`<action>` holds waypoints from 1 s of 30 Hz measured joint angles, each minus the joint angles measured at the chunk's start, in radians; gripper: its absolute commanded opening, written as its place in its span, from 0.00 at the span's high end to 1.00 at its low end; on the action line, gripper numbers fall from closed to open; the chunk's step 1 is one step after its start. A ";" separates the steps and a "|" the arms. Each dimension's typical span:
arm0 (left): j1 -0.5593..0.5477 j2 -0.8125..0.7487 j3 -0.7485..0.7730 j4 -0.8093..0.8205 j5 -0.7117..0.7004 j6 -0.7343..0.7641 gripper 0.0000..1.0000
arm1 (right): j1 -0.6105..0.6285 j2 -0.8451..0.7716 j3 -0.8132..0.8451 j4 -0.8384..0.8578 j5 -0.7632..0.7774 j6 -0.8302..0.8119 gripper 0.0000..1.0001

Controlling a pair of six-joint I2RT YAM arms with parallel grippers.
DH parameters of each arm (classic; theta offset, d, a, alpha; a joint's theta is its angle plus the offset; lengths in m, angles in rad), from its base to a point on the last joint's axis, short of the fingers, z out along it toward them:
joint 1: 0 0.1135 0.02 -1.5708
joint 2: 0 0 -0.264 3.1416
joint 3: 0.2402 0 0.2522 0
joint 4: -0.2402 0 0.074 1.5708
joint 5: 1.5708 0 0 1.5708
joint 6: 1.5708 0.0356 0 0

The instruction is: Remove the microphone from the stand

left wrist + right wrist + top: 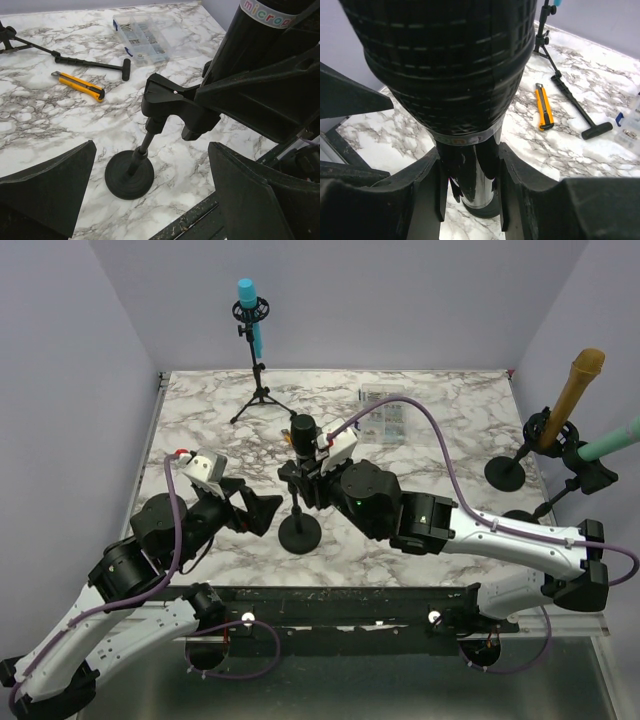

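A black microphone (303, 430) stands upright in the clip of a short black stand with a round base (299, 533) near the table's front middle. My right gripper (305, 472) reaches in from the right. In the right wrist view its two fingers (520, 185) press against both sides of the glossy body of the microphone (445, 65), just below the mesh head. My left gripper (268, 512) hangs open a little left of the stand. In the left wrist view the stand base (129, 175) and the clip (170, 100) lie between and beyond its wide-apart fingers (50, 185).
A yellow utility knife (80, 86) and a black T-shaped tool (90, 62) lie behind the stand. A clear parts box (385, 418) sits at the back. A blue microphone on a tripod (250, 310) stands far back; tan (572, 390) and teal (615, 443) microphones stand at the right edge.
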 measured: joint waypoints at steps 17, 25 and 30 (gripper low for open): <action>0.299 0.043 -0.031 0.167 0.494 -0.019 0.02 | -0.183 -0.124 -0.097 0.016 -0.344 -0.154 0.99; 0.429 0.103 -0.142 0.431 0.789 0.019 0.01 | -0.299 -0.141 -0.112 0.006 -0.610 -0.202 0.99; 0.433 0.124 -0.214 0.573 0.947 0.090 0.02 | -0.324 -0.141 -0.112 0.004 -0.695 -0.220 0.99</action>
